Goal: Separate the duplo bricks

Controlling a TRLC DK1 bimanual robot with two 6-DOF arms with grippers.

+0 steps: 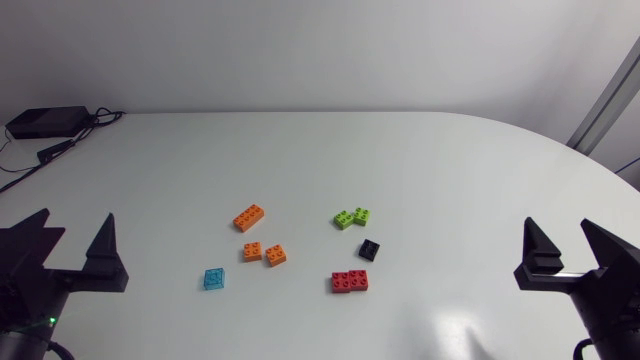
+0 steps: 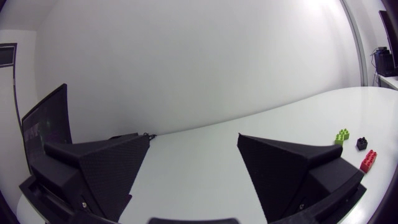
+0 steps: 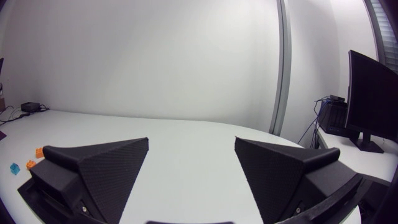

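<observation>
Several duplo bricks lie loose in the middle of the white table [image 1: 400,160]: a long orange brick [image 1: 248,217], two small orange bricks touching [image 1: 264,253], a light blue brick [image 1: 213,278], a green pair [image 1: 351,217], a small black brick [image 1: 369,249] and a red pair [image 1: 350,282]. My left gripper [image 1: 72,248] rests open at the left edge, far from them. My right gripper [image 1: 568,250] stands open at the right edge. The left wrist view shows the green [image 2: 342,135], black [image 2: 361,144] and red [image 2: 368,160] bricks beside its empty gripper [image 2: 193,162]. Off to the side of the right gripper [image 3: 191,163] lie orange [image 3: 38,152] and blue [image 3: 14,168] bricks.
A black box [image 1: 45,122] with cables [image 1: 60,148] sits at the table's far left corner. White table surface stretches between the bricks and both grippers.
</observation>
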